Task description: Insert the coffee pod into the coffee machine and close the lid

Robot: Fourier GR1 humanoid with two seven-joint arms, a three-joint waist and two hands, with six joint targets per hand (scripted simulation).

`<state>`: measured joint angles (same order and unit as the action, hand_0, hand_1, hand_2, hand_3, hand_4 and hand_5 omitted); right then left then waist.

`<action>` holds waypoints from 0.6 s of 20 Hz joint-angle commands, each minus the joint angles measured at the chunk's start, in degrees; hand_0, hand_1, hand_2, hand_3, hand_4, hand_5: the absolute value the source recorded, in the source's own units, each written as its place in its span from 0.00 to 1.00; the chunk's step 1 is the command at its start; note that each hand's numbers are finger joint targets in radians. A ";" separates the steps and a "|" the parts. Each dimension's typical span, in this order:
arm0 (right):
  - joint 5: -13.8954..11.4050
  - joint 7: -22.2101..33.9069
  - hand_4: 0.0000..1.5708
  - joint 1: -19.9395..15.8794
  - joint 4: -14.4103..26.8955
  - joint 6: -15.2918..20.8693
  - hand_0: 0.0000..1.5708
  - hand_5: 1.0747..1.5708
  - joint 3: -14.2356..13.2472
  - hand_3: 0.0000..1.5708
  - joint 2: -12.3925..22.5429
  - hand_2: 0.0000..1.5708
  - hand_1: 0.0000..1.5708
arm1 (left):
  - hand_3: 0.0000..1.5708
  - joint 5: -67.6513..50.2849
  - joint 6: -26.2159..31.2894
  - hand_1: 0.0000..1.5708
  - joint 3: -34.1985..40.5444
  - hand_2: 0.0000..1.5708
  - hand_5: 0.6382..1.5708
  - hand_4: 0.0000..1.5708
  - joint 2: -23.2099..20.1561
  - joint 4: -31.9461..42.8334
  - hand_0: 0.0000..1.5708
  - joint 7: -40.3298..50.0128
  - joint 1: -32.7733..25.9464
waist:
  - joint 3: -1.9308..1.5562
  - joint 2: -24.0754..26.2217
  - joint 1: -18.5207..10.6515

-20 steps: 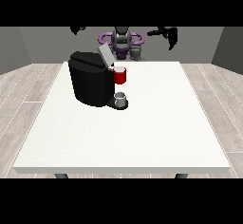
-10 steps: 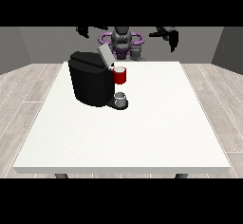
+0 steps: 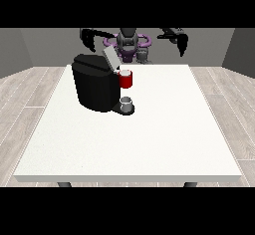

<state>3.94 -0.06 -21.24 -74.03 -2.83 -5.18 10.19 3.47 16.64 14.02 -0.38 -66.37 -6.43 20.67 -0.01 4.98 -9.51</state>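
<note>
Large white rectangular desk (image 3: 149,139), bearing one appliance toward its far left as seen from across the room. Boxy black coffee machine (image 3: 94,84), upright, its grey hinged lid (image 3: 110,57) tilted up and open. Red brew head (image 3: 126,79) at the machine's front, with a pale round shape in its top that I take to be the coffee pod, seated or nearly so. Small grey cup (image 3: 127,103) on the drip base directly below. Hand at the view's left (image 3: 89,39) and hand at the view's right (image 3: 180,41), both raised well above the desk and the left one lower than half a second ago, holding nothing; fingers hang down, apparently released. Judgement: insertion looks done; lid closing remains.
</note>
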 commanded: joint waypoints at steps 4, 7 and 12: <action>0.03 -0.14 0.00 -2.71 5.49 -1.98 0.00 1.00 -1.02 0.00 0.89 0.00 0.00 | 0.00 -1.42 -1.44 0.00 -3.93 0.00 1.00 0.00 -0.95 -10.63 0.00 5.99 -7.11 | 0.00 -0.70 0.67; -0.87 -3.42 0.00 -6.01 7.23 -2.18 0.00 1.00 -1.41 0.00 1.48 0.00 0.00 | 0.00 -4.05 0.84 0.00 -1.23 0.00 1.00 0.00 -4.54 -9.10 0.00 2.14 -5.35 | 0.01 -5.70 2.03; -3.43 -1.62 0.00 -7.48 6.36 -1.37 0.00 1.00 3.13 0.00 -2.56 0.00 0.00 | 0.00 -3.76 -2.15 0.00 -1.20 0.00 1.00 0.00 -4.70 -9.52 0.00 -0.18 -7.61 | 0.01 -5.33 3.81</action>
<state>1.86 -1.38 -27.93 -67.65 -3.63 -4.02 8.78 0.36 14.78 12.01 -3.74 -75.81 -3.93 15.00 0.00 0.51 -6.84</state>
